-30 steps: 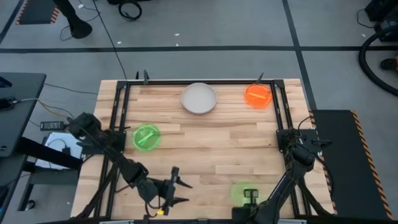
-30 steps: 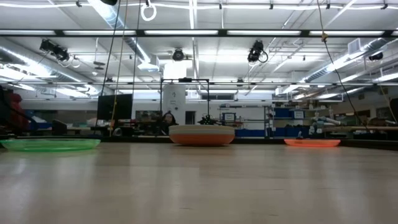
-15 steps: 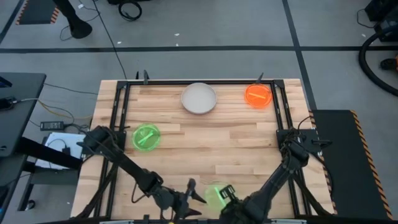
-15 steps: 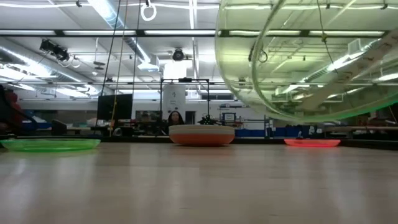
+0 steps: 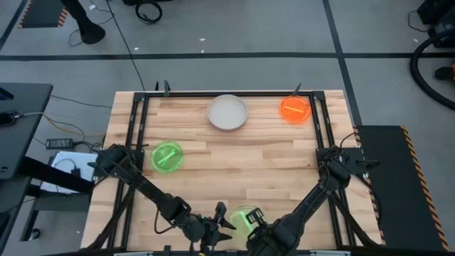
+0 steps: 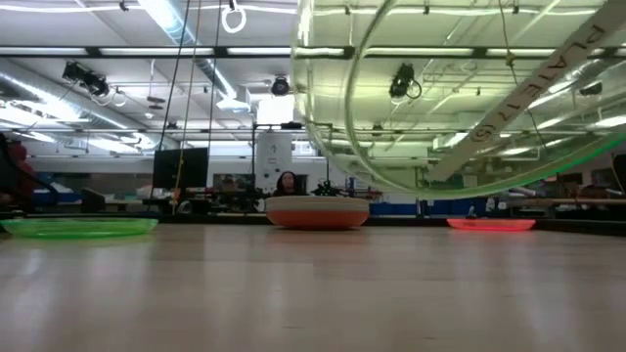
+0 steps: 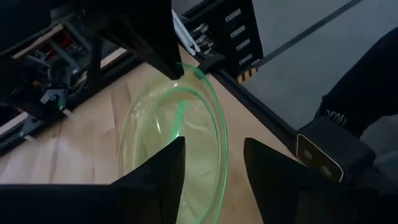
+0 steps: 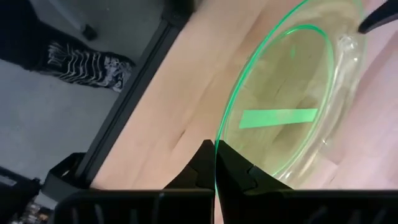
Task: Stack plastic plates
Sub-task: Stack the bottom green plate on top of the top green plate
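A translucent neon green plate [image 5: 244, 216] hangs above the table's near edge and looms large in the low view [image 6: 440, 108]. My right gripper [image 5: 256, 227] is shut on its rim. My left gripper [image 5: 223, 220] is open just left of it. In the left wrist view its fingers [image 7: 214, 142] stand on either side of the plate's rim [image 7: 219, 149]; I cannot tell whether they touch. On the table rest a second green plate [image 5: 167, 156], an orange plate [image 5: 295, 109] and an off-white plate [image 5: 227, 112], which sits on a rust-red one [image 6: 317, 220]. My right gripper pinches the green plate's rim [image 8: 216, 142] between its two shut fingers, at the edge nearest it, and the plate stretches away from the fingertips. The plate is lifted clear of the table and tilted [image 6: 440, 108].
Black frame rails [image 5: 138, 128] run along the table's left, right and far sides. Bare wood [image 5: 242, 163] lies in the table's middle. A person [image 6: 287, 183] shows far behind the table. A dark clothed figure [image 7: 360, 93] stands beside the table's near corner.
My right gripper has carried the green plate toward the table's left along the near edge, and in the low view the plate has come in from the right, hanging above the table. My left gripper has moved right, toward the plate. The far-off person has shifted right.
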Motion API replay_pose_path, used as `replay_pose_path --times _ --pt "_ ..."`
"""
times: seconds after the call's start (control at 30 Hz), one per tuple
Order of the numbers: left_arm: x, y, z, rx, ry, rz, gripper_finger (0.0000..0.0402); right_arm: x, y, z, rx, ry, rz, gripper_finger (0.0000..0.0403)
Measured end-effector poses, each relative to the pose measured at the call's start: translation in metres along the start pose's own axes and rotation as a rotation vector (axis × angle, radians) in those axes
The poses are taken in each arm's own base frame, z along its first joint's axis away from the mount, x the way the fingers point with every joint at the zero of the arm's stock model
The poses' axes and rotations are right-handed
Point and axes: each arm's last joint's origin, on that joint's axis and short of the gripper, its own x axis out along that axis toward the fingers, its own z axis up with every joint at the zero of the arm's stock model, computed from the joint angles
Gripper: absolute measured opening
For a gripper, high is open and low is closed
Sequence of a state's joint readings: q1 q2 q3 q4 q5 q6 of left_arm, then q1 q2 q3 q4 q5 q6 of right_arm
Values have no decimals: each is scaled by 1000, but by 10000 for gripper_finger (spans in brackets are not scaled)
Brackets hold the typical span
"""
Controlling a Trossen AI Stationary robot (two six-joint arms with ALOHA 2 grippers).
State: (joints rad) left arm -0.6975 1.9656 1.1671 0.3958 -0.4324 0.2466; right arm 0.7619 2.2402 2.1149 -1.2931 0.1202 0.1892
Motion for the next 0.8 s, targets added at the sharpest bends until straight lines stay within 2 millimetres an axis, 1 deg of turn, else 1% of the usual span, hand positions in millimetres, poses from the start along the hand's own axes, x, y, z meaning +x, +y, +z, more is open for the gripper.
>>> replay_pose_path --times 0.13,0.33,0.47,0.7,0.8 --pt "0 -1 -2 9 25 -6 167 -3 -5 4 32 -44 -51 7" --pt "0 -1 -3 9 26 -6 165 -13 -11 11 61 -97 -48 7" --pt "-1 -1 -2 13 27 -8 149 -13 -12 11 74 -99 -34 7" --pt "-8 -2 5 13 10 -15 123 -13 -11 11 85 -88 15 7" --pt "-8 -2 4 22 29 -21 111 -13 -10 10 84 -82 30 7"
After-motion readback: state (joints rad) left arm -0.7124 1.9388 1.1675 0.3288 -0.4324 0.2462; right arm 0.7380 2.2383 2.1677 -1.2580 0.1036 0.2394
